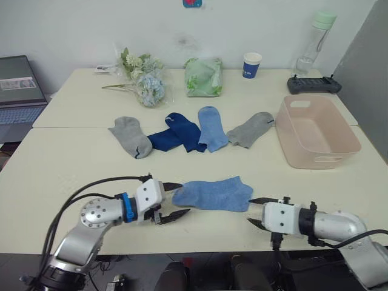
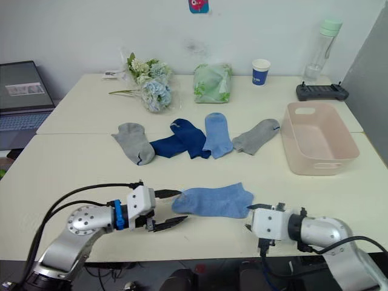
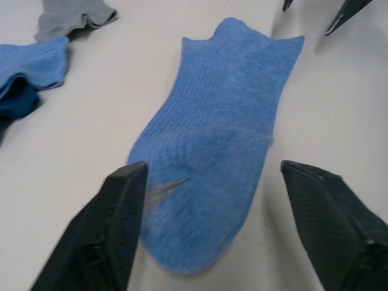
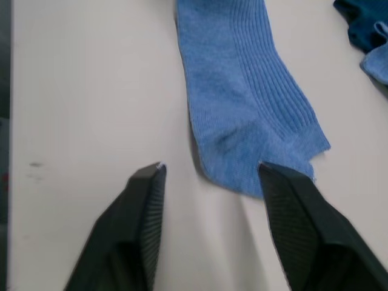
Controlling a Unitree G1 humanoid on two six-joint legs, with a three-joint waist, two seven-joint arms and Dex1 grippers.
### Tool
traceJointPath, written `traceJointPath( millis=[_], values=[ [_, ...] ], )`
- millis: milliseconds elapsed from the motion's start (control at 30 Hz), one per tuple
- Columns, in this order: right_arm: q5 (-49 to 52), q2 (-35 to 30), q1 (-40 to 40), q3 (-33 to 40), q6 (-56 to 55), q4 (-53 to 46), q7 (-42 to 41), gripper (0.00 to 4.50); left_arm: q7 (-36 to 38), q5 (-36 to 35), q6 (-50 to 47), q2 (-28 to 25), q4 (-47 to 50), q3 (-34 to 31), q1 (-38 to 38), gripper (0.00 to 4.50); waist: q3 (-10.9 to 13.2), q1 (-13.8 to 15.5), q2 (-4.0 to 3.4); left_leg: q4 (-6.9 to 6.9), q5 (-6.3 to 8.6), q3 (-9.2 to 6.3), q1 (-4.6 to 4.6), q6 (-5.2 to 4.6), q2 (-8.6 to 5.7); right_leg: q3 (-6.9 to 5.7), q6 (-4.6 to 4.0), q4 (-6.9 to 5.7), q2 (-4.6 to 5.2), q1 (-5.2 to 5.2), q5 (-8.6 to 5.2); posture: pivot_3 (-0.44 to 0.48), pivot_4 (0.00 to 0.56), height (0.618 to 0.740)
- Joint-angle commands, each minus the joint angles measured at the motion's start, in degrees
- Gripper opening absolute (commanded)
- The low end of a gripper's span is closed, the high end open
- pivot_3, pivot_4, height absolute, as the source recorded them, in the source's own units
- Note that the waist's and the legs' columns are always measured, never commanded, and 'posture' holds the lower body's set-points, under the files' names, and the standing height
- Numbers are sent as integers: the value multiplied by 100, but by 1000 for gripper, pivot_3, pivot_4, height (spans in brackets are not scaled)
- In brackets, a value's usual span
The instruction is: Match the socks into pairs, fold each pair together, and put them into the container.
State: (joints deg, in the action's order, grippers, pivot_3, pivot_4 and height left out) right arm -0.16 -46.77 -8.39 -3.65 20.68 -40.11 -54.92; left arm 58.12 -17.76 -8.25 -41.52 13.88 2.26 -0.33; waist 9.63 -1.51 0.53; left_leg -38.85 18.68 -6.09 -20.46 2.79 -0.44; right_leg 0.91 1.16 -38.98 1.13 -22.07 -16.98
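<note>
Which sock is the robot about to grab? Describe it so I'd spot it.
On the near edge of the table, between the left gripper and right gripper, lies a light blue sock. It lies alone and crosswise, unlike the row of socks farther back.

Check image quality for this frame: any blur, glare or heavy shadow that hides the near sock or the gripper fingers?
Left wrist view: the light blue sock is soft at its near end, and the fingers are slightly out of focus. Right wrist view: sock ribbing is crisp, with only a thin shadow along its edge. Left eye view: even light and no glare on the table; the left gripper and right gripper are clearly outlined.
</note>
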Motion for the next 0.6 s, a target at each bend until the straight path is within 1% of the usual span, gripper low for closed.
traceJointPath(
  millis=[33, 67, 100, 133, 200, 267, 367, 433, 567, 600],
  values=[
    [1420, 234, -6, 1006, 1158, -189, -104, 3680, 199, -633, -671, -236, -215, -544, -71, 4500, 1, -4, 4, 0, 0, -2, 0, -1, 1, -2, 0, 0, -2, 1, 0, 0, 150, 740],
    [1768, 405, 34, 1206, 1519, -132, 21, 3680, 210, -717, -822, -245, -274, -586, -112, 4500, 1, -3, 6, 0, 0, -2, 2, -1, 2, -2, 0, -1, -3, 2, 0, 0, 150, 740],
    [1931, 583, 101, 1304, 1753, 17, 192, 3680, 95, -807, -984, -123, -390, -618, -210, 4500, 1, -2, 5, 0, 0, -4, 5, -2, 2, -4, 0, -1, -3, 6, 0, 0, 150, 740],
    [1972, 717, 199, 1311, 1896, 219, 345, 3680, -23, -950, -1206, 43, -518, -645, -335, 4500, 2, -2, 4, 1, -1, -3, 9, -3, 0, -2, 0, -1, -3, 11, 0, 0, 150, 740],
    [2083, 964, 389, 1334, 2211, 491, 656, 3680, -136, -908, -1299, 232, -706, -565, -485, 4500, 1, -3, 5, 0, -1, -1, 16, -4, -4, 1, 0, 0, -1, 19, 0, 0, 150, 740],
    [2109, 1092, 555, 1206, 2331, 681, 844, 3680, -262, -862, -1442, 407, -834, -509, -595, 4500, 1, -3, 5, -1, -1, 0, 18, -4, -6, 2, 0, 1, -1, 20, 1, 0, 150, 740],
    [1829, 1312, 780, 835, 2328, 1114, 1270, 3680, -529, -432, -1312, 605, -1114, -249, -708, 4500, 1, -4, 5, 2, -1, -2, 13, -4, -1, 1, 0, 1, -2, 10, 0, 0, 150, 740],
    [1771, 1374, 876, 678, 2263, 1280, 1380, 3680, -517, -172, -1105, 629, -1204, -42, -711, 4500, 1, -4, 5, 4, -2, -1, 13, -3, 0, 2, 0, -1, -2, 6, 0, 0, 150, 740],
    [1788, 1380, 962, 539, 2151, 1392, 1421, 3680, -442, 72, -862, 657, -1214, 168, -659, 4500, -3, -2, -2, 4, -2, 5, 13, -2, -3, 8, 0, -1, 2, 6, 0, 0, 150, 740],
    [1814, 1375, 987, 494, 2136, 1420, 1378, 3702, -398, 128, -822, 647, -1147, 249, -615, 4117, -3, -2, -2, 3, -2, 6, 13, -2, -4, 8, 1, -1, 3, 7, 1, 0, 150, 740]
  ],
)
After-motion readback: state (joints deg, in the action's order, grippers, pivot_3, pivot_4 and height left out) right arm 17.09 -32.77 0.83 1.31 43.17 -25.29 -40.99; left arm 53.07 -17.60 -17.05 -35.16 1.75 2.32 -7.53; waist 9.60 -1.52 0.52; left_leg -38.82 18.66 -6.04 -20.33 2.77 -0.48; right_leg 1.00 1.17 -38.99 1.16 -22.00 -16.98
